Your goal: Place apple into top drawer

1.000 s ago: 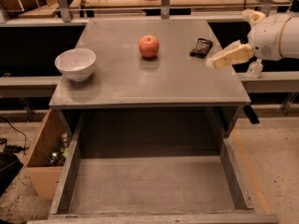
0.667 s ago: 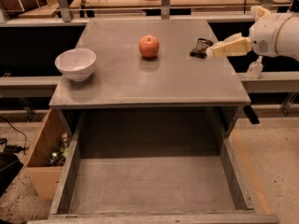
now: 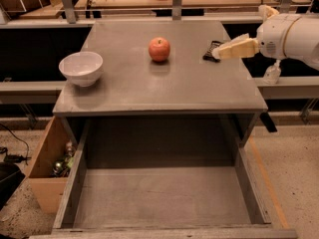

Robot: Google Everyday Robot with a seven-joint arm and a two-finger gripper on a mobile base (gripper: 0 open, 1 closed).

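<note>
Your table (image 3: 164,91) carries the things. The drawer (image 3: 159,198) below it stands pulled open, no apple in it, so that part looks ready. The apple (image 3: 159,49) sits on the table's far middle, untouched, well apart from the drawer. Grasping it, carrying it and setting it in are all left. The pincer (image 3: 219,53) hangs over the table's right side, near the apple, holding nothing; it is spread wide. Count: one table, one drawer, one wooden box (image 3: 42,168), one bowl (image 3: 80,67), one apple, one dark object (image 3: 208,53) by the pincer.
</note>
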